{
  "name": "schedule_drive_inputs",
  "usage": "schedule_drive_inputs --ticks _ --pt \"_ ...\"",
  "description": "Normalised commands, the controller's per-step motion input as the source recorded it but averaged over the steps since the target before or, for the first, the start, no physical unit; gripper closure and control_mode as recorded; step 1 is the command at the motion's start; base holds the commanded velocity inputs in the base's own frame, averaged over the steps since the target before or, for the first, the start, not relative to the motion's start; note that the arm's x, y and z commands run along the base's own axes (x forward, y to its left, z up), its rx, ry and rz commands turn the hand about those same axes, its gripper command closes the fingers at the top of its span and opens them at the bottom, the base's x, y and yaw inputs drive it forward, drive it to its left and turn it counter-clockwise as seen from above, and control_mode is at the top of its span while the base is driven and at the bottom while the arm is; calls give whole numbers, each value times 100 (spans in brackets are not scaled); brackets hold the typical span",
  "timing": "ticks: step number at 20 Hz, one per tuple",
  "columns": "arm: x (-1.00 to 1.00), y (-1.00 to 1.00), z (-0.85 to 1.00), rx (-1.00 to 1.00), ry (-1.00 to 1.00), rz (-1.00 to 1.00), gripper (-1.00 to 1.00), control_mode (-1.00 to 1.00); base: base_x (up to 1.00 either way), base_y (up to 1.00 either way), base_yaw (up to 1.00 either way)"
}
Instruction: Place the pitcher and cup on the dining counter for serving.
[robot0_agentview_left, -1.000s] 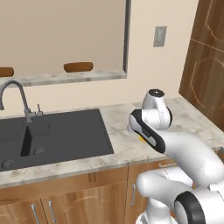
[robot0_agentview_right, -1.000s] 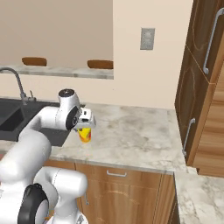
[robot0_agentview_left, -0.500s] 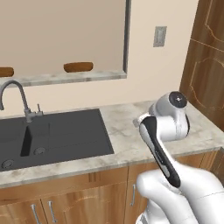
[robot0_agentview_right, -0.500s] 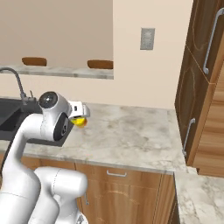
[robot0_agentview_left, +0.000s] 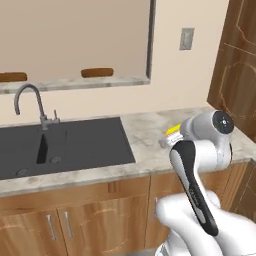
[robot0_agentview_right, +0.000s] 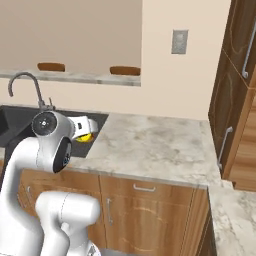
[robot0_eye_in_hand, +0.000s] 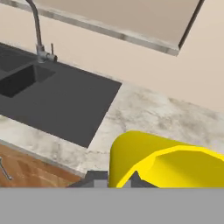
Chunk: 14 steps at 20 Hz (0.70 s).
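- Hand (robot0_agentview_right: 86, 131) clenched on yellow cup (robot0_eye_in_hand: 168, 161), raised above marbled surface (robot0_agentview_right: 150, 150).
- Cup at 3 o'clock of black sink (robot0_agentview_left: 60, 145).
- Dining counter (robot0_agentview_left: 75, 82) at 12 o'clock, behind faucet (robot0_agentview_left: 32, 102).

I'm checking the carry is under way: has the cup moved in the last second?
Yes. In the right base view the cup, held in the pincer, has swung left from over the worktop towards the sink edge.
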Motion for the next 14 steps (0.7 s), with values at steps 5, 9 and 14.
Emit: schedule_drive_inputs --ticks 5,9,14 --pt "0 0 0 0 0 0 100 100 -57 92 26" --pt "0 0 0 0 0 0 100 100 -6 100 26" --pt "0 0 0 0 0 0 100 100 0 100 27"
